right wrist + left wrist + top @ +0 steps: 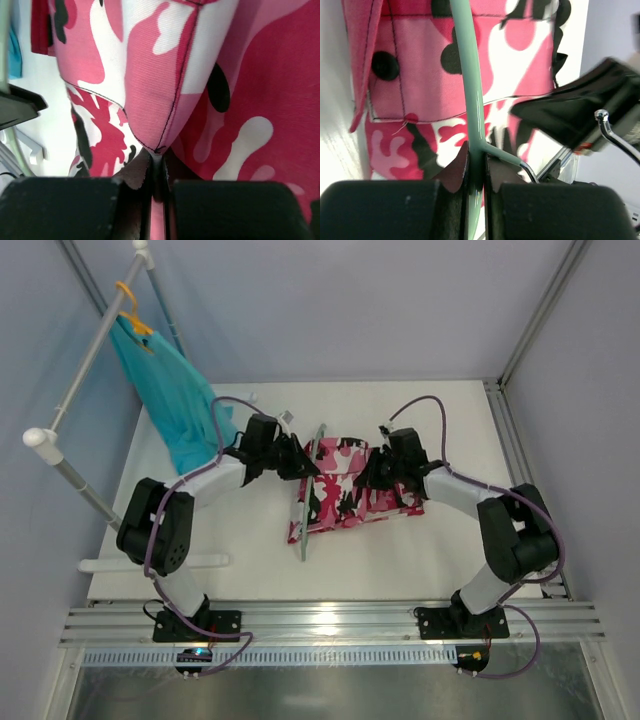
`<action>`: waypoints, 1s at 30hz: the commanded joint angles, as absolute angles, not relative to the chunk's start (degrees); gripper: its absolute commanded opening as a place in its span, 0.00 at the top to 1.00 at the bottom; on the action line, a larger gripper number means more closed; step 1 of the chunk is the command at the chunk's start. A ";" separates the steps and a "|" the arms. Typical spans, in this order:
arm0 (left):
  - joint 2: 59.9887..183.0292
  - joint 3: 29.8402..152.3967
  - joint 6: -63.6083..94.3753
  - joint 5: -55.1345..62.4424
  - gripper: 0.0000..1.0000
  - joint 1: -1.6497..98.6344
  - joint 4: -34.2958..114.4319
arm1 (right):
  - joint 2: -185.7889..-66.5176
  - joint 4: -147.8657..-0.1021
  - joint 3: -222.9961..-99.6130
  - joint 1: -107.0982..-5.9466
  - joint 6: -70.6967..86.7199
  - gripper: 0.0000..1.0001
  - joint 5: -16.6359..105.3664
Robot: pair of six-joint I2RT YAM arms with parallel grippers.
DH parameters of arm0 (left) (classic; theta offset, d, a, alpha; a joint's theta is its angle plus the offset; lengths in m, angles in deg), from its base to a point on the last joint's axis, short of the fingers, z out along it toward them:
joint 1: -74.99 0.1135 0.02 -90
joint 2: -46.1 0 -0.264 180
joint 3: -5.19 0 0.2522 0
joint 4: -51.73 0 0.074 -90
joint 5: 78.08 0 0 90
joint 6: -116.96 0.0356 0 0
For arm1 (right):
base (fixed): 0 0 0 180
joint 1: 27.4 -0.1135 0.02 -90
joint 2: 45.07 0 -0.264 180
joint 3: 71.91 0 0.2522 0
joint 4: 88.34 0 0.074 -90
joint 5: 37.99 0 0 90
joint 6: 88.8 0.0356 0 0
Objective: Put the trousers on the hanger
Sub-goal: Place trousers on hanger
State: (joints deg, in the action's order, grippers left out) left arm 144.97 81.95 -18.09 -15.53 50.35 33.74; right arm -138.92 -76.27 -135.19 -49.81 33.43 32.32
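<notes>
White tabletop [250, 540]: left gripper [476, 159] clamps mint-green hanger [472, 90] lying across pink camouflage trousers [345, 495], left side; right gripper [157, 162] pinches trousers fold, right side.

— What is seen around the work area?
— A white table [450, 550] is enclosed by plain pale grey walls [350, 310] and metal corner posts [540, 310].
— And at the left?
— A white tube rack [90, 350] is set up there; a teal garment [170, 405] is hung from it on an orange hanger [128, 308].
</notes>
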 commanded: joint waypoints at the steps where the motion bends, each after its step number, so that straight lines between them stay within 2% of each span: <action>1: 144.89 84.60 -15.06 -10.51 1.00 51.79 27.08 | -132.52 -62.83 -144.88 -48.50 28.19 0.96 40.92; 3: 144.89 86.27 -13.82 -6.73 1.00 51.96 24.27 | -133.14 -57.10 -145.79 -47.00 27.13 0.96 42.94; 8: 144.45 87.50 -12.15 -2.24 1.00 52.14 19.07 | -130.68 -60.16 -140.44 -39.55 25.81 0.96 42.85; 15: 144.19 88.82 -10.92 1.98 1.00 52.05 15.55 | -131.47 -60.43 -141.13 -32.14 24.05 0.96 39.62; 18: 144.54 88.03 -11.44 -2.92 1.00 52.14 19.57 | -130.68 -63.15 -140.69 -32.14 24.40 0.96 35.24; 23: 145.77 85.14 -15.57 -13.45 1.00 52.05 26.43 | -131.90 -63.41 -142.97 -31.88 24.05 0.96 34.62; 26: 144.81 81.20 -21.63 -19.18 1.00 51.88 35.74 | -131.74 -67.61 -139.91 -32.67 27.47 0.96 31.18; 30: 143.14 79.42 -25.67 -19.37 1.00 50.56 38.14 | -129.36 -72.29 -135.77 -33.90 31.25 0.96 30.38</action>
